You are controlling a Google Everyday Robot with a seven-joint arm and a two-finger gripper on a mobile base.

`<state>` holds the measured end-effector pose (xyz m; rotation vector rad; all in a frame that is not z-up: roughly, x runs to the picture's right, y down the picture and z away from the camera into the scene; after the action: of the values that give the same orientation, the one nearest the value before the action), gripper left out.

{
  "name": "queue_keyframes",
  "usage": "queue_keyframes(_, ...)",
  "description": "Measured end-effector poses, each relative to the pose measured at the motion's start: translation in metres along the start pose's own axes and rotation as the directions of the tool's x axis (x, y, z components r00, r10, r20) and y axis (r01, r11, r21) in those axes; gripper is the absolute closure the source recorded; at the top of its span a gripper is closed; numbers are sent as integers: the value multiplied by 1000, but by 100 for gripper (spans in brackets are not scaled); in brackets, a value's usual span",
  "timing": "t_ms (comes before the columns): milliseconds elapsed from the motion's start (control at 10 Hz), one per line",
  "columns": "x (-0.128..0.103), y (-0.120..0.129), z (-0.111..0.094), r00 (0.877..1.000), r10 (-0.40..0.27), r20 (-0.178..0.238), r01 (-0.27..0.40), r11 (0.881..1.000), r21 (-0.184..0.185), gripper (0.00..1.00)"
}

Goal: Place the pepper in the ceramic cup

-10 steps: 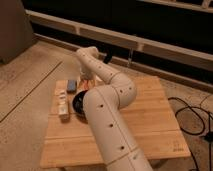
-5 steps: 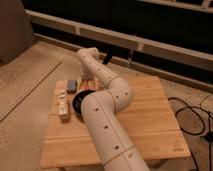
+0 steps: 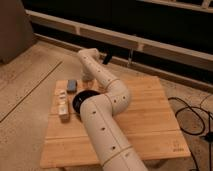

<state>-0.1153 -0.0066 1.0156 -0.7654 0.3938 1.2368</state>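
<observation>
My arm reaches over the wooden table (image 3: 145, 120) to its far left part. Its wrist points down there, and my gripper (image 3: 88, 78) is at the wrist's lower end, mostly hidden by the arm and shut. A pale shape right under it looks like the ceramic cup (image 3: 88, 84). A small orange-red spot beside the arm looks like the pepper (image 3: 99, 86). I cannot tell whether the pepper is in the gripper or lying next to the cup.
A wide black bowl (image 3: 79, 102) sits left of the arm. A grey-blue object (image 3: 72, 85) lies at the far left edge, with small pale packets (image 3: 63, 106) nearer. Black cables (image 3: 192, 117) run over the floor to the right of the table.
The arm has swung slightly left and lowered its wrist toward the cup area. The gripper has gone from open to shut.
</observation>
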Motion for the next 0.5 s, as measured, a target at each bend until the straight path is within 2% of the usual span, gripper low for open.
queue_keyframes(100,-3,0,-3,1000,2,10,-2,1000,-3,100)
queue_keyframes(300,-24,3,-37,995,5,99,-4,1000,-8,100)
queue_keyframes(500,-48,6,-89,978,-22,207,19,1000,19,100)
